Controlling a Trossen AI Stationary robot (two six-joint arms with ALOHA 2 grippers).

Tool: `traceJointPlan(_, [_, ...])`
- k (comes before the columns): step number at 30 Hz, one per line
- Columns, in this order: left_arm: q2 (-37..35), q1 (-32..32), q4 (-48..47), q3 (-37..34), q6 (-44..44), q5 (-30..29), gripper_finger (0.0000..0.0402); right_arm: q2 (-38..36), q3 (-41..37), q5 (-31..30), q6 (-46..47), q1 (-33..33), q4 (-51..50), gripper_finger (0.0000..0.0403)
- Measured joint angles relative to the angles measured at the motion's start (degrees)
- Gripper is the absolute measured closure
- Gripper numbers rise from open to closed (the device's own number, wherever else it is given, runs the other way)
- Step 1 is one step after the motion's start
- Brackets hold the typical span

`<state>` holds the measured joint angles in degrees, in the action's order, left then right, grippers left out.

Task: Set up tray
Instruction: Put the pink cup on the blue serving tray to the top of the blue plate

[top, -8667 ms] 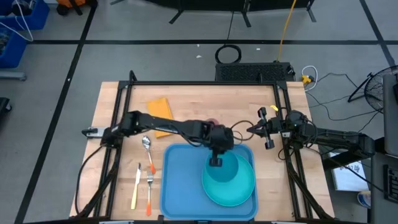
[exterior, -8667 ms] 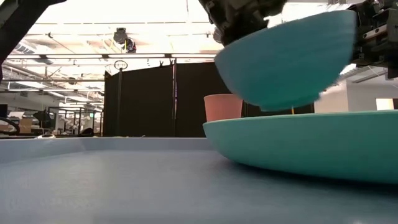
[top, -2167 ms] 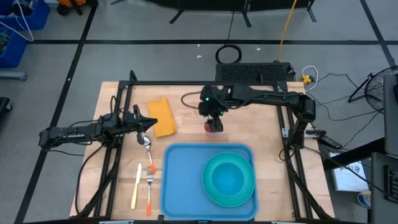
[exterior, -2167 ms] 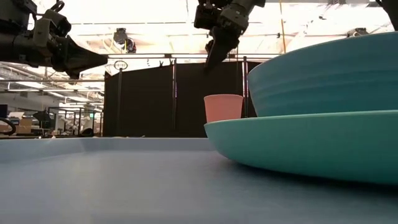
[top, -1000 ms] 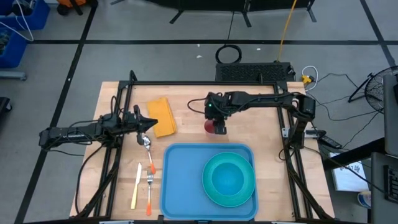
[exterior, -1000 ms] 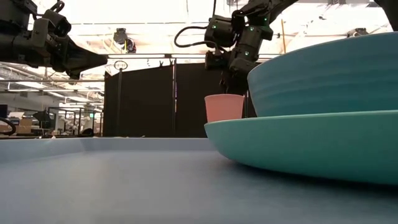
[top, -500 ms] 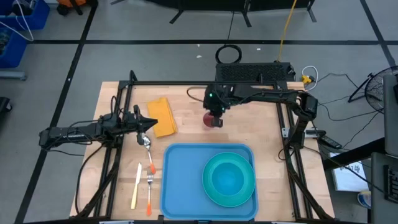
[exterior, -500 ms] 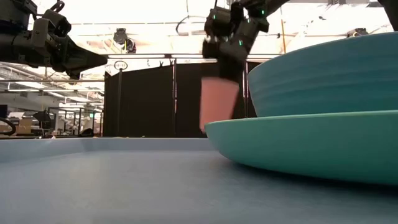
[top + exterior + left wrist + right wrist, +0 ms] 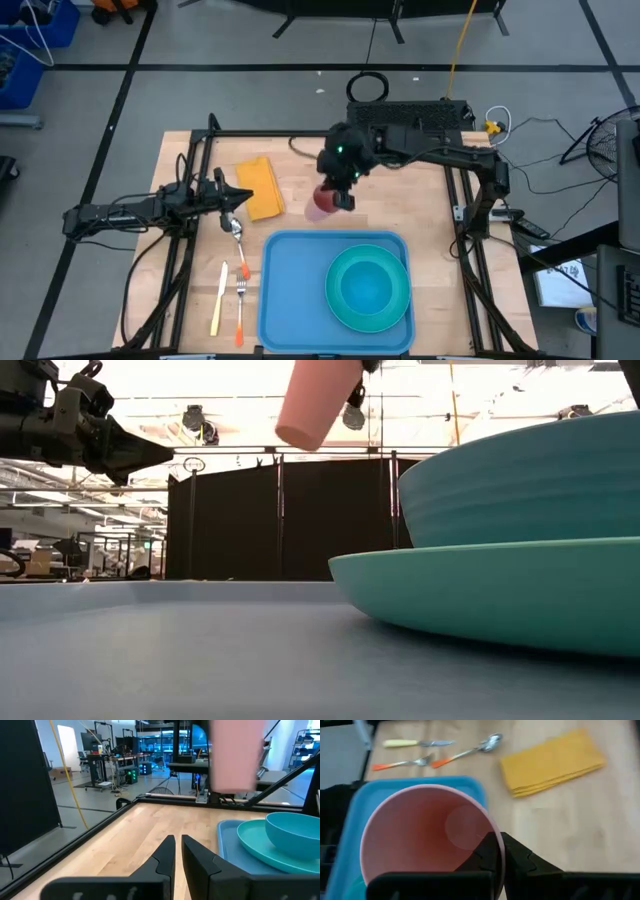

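Gripping a pink cup [image 9: 322, 203] rim, right gripper [image 9: 343, 199] jaws; left gripper [image 9: 240, 198] jaws together.

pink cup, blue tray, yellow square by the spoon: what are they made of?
Pink tumbler-shaped cup: likely matte plastic; thin rim, smooth even wall, soft sheen inside. Large blue rectangular tray: probably moulded plastic; rounded corners, raised rim, uniform colour. Yellow folded square: cloth or paper napkin; stacked layers at its edge, which one is unclear.
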<state>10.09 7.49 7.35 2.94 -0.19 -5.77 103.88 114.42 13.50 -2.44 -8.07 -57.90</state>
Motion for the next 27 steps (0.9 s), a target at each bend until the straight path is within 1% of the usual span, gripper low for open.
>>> traceJointPlan(5, [0.0, 0.0, 0.07, 0.0, -0.11, -0.03, 0.0371, 2.2, 0.21, -0.47, 2.12, 6.21, 0.61, 0.0402])
traceJointPlan(10, [0.01, 0.0, 0.17, 0.0, -0.37, -0.1, 0.0371, 6.99, 0.08, -9.81, 0.0, 12.18, 1.44, 0.0402])
traceJointPlan(12, [0.0, 0.0, 0.17, 0.0, -0.51, -0.19, 0.0371, 9.14, 0.08, -10.45, -0.72, 13.56, 2.09, 0.0402])
traceJointPlan(16, [0.0, 0.0, 0.17, 0.0, -0.59, -0.06, 0.0371, 13.39, 0.08, -10.51, -2.45, 14.97, 5.81, 0.0402])
traceJointPlan(20, [0.0, 0.0, -0.08, 0.0, -0.63, 0.12, 0.0371, 16.3, 0.06, -10.51, -2.8, 15.29, 6.71, 0.0403])
traceJointPlan(27, [0.0, 0.0, -0.22, 0.0, -0.4, 0.14, 0.0371, 18.86, 0.06, -10.63, -1.51, 14.31, 3.18, 0.0403])
